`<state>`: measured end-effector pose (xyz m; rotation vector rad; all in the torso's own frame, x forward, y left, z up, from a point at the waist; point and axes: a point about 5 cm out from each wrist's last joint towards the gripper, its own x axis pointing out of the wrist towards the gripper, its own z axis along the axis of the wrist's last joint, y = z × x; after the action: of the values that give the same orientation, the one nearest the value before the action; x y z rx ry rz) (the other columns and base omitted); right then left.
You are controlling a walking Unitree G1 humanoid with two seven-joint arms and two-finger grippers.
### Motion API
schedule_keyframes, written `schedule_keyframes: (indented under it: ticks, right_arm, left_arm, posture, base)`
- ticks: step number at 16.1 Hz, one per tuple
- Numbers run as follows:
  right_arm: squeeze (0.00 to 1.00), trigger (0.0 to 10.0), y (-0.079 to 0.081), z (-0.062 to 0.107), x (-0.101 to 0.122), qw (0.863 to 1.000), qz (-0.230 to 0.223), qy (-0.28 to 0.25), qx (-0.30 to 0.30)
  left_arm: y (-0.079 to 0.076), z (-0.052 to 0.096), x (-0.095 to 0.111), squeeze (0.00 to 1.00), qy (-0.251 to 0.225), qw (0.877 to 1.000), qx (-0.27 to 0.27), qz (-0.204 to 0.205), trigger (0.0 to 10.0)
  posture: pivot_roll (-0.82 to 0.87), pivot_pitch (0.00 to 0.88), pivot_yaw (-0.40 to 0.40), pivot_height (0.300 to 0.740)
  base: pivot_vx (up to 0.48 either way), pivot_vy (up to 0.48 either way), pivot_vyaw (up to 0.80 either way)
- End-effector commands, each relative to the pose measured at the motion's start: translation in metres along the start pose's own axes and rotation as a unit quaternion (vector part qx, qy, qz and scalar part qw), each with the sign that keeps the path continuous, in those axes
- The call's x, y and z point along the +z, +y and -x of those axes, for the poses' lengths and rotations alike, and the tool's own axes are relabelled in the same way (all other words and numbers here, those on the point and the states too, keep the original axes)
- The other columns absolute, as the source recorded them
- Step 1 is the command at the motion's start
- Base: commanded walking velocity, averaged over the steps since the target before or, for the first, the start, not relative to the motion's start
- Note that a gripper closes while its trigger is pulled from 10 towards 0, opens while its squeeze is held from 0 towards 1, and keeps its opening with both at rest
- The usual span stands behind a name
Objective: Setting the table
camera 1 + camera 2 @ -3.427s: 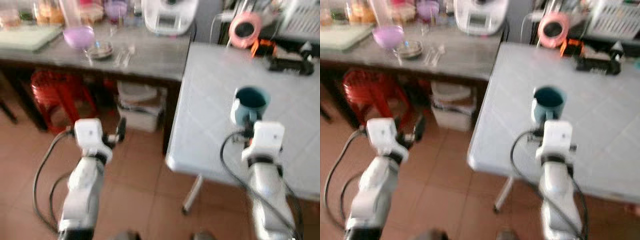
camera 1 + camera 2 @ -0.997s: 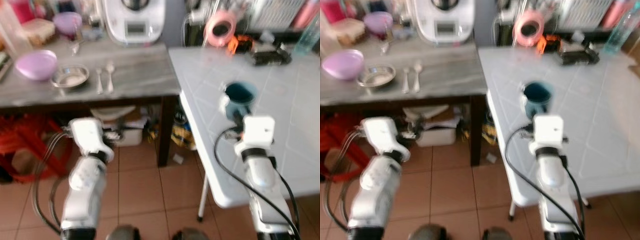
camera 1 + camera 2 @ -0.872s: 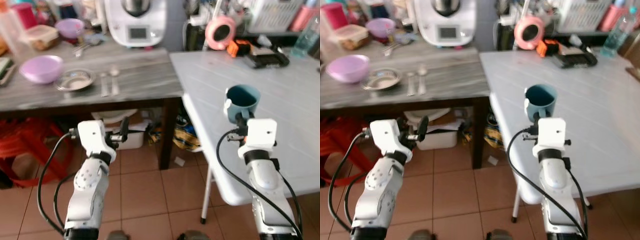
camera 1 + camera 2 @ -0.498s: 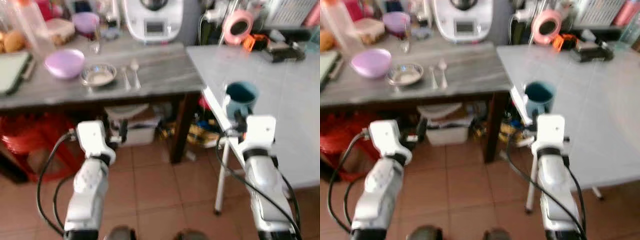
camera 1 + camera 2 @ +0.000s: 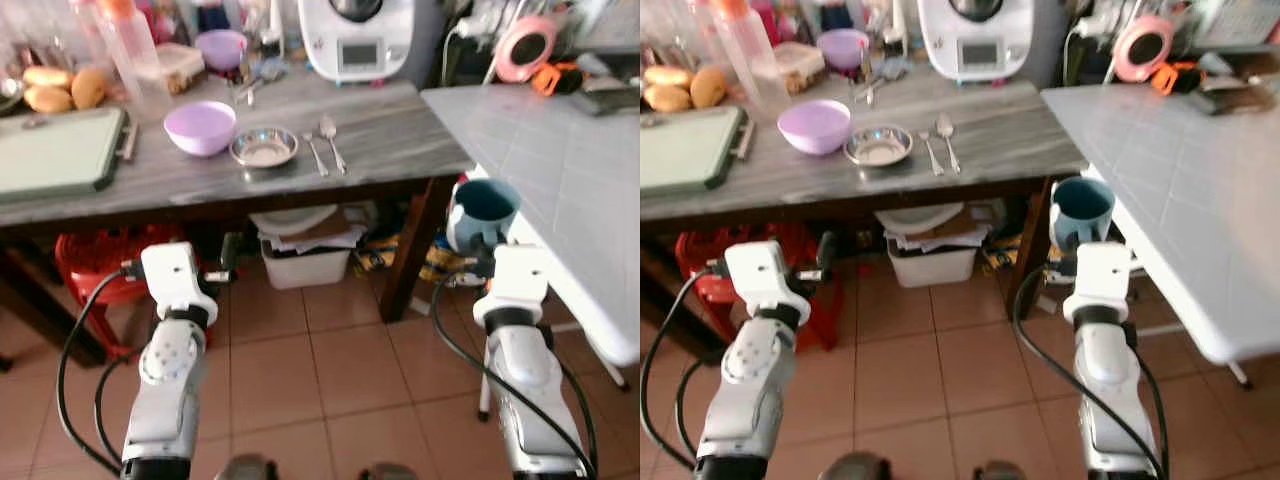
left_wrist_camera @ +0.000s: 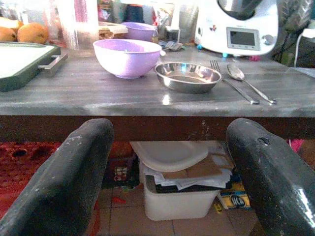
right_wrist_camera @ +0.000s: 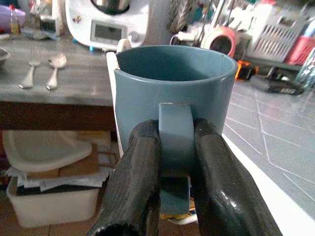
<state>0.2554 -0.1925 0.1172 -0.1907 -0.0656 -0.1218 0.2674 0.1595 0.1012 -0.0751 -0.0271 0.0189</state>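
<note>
— where's the cup?

— the blue mug (image 7: 174,93) is pinched by its handle in the right gripper (image 7: 170,162), upright, off the white table's (image 5: 560,160) edge, which lies to the gripper's right.

— and the other arm?

— left gripper (image 6: 170,162) spread wide, empty, facing the fork (image 6: 231,81) and spoon (image 6: 248,81) ahead, lying lengthwise away from it; the head view shows that layout.

- The grey table (image 5: 400,130) had bare room at its near edge and right end.
- A purple bowl (image 5: 200,127), a metal dish (image 5: 264,148), a fork (image 5: 314,153) and a spoon (image 5: 331,140) sat mid-table.
- A green tray (image 5: 55,152) covered the left part.
- The white table (image 5: 560,170) stood close on the right.
</note>
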Motion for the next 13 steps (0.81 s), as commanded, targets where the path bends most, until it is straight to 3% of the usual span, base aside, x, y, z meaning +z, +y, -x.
schedule_keyframes:
  ticks: [1, 6, 8, 13]
  right_arm:
    - [0.00, 10.0, 0.007, -0.004, 0.009, 1.000, 0.001, -0.026, 0.015]
    - [0.00, 10.0, 0.007, -0.005, 0.009, 1.000, 0.004, -0.028, 0.011]
    - [0.00, 10.0, 0.005, -0.006, 0.009, 1.000, 0.002, -0.028, -0.003]
    - [0.00, 10.0, 0.003, -0.006, 0.009, 0.999, -0.004, -0.030, -0.014]
  left_arm:
    - [0.006, 0.000, 0.001, 0.00, -0.003, 1.000, 0.003, -0.021, 10.0]
    - [0.000, -0.004, 0.005, 0.00, -0.014, 1.000, -0.022, -0.012, 10.0]
    - [-0.008, -0.006, 0.008, 0.00, -0.022, 0.999, -0.041, -0.002, 10.0]
    - [-0.009, -0.006, 0.008, 0.00, -0.023, 0.998, -0.055, 0.003, 10.0]
  posture:
    - [-0.01, 0.000, 0.005, 0.740]
    - [-0.01, 0.000, 0.006, 0.740]
    - [-0.01, 0.000, 0.008, 0.740]
    - [-0.01, 0.000, 0.011, 0.740]
  base:
    - [0.000, 0.000, 0.80]
    - [0.000, 0.000, 0.80]
    - [0.139, 0.000, 0.00]
    - [0.341, 0.000, 0.00]
